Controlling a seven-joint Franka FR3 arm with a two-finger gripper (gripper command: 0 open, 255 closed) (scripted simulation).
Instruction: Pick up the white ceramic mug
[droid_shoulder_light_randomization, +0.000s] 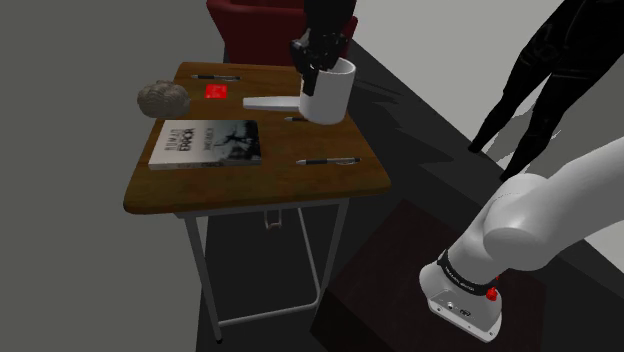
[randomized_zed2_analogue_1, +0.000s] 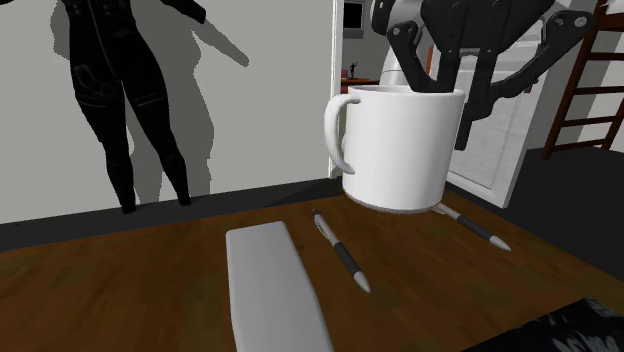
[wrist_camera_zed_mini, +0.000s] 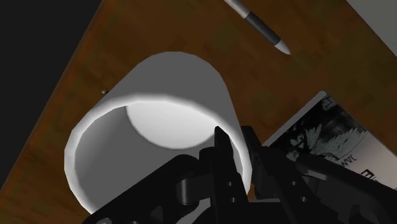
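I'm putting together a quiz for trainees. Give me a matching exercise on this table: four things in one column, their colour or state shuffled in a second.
1 mug
2 book
3 rock
4 card

A grey, lumpy
B clasped at its rim by the gripper
C lying flat, black-and-white cover
D bright red

Pairs: 1-B, 2-C, 3-A, 4-D

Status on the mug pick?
Gripper shut on white mug rim. Mug clear of table, tilted. Pens below, nothing blocking.
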